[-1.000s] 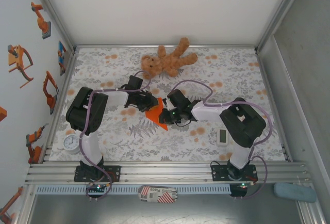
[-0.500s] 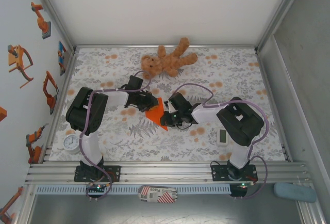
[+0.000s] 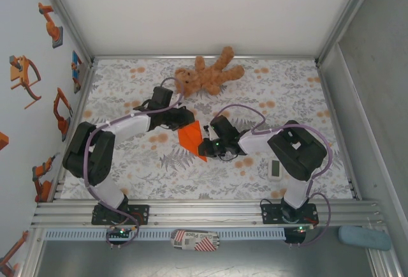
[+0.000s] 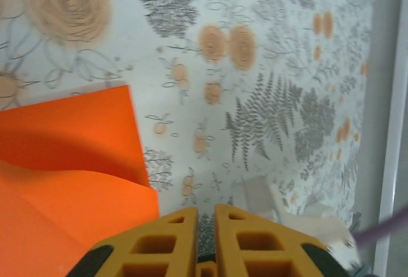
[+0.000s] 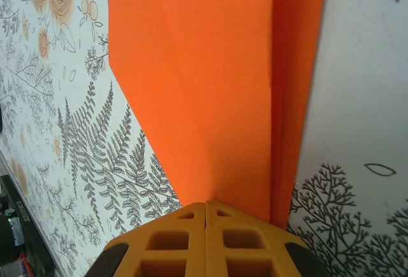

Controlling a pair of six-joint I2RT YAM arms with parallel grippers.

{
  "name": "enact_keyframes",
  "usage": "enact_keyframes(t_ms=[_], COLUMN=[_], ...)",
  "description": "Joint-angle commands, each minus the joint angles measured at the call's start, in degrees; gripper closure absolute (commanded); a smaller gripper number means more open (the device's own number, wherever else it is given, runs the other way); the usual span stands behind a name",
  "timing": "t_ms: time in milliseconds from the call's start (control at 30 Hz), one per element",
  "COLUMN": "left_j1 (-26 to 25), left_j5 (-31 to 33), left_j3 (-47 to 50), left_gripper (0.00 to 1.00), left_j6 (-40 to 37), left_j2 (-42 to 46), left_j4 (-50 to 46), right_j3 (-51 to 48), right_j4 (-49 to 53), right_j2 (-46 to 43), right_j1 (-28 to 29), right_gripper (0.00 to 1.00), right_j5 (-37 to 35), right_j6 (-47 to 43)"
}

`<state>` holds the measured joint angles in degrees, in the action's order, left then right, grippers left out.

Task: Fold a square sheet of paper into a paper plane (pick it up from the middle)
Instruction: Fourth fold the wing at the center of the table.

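Note:
The square sheet of paper (image 3: 190, 138) is bright orange and folded into a pointed shape with creased flaps. It lies flat on the floral cloth in the middle of the table. My right gripper (image 3: 205, 145) is shut, and its tips rest on the paper's (image 5: 204, 85) near right edge, beside a long fold. My left gripper (image 3: 186, 119) is above the paper's far edge. In the left wrist view its jaws (image 4: 205, 210) stand almost together with only cloth showing in the slit, and the paper (image 4: 70, 162), with one raised flap, lies to their left.
A brown teddy bear (image 3: 207, 76) lies at the back of the table. A small white gadget (image 3: 275, 168) sits to the right, near the right arm's base. Metal frame rails border the cloth.
The left arm has lifted its gripper straight up, off the paper. Its jaws have narrowed a little. The right gripper stays shut on the paper's edge.

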<state>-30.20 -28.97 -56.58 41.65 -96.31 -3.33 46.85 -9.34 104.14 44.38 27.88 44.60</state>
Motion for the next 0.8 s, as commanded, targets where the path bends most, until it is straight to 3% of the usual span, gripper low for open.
enact_keyframes(t_ms=[0,233,767], left_j1=[-0.94,-2.68,-0.71], left_j5=[-0.47,-2.93,0.56], left_j3=[4.00,4.66,2.22], left_gripper=[0.87,0.89,0.89], left_j6=[-2.90,-3.50,-6.15], left_j2=[-1.25,-5.12,-12.30], left_j4=[1.19,4.48,1.01], right_j3=[-2.29,-1.86,-2.19], right_j4=[6.88,8.00,12.61], right_j2=[3.09,3.36,3.69], right_j1=[0.17,0.03,0.02], right_gripper=[1.00,1.00,1.00], right_j5=[-1.08,-0.77,-1.29], right_j6=[0.49,0.31,-0.59])
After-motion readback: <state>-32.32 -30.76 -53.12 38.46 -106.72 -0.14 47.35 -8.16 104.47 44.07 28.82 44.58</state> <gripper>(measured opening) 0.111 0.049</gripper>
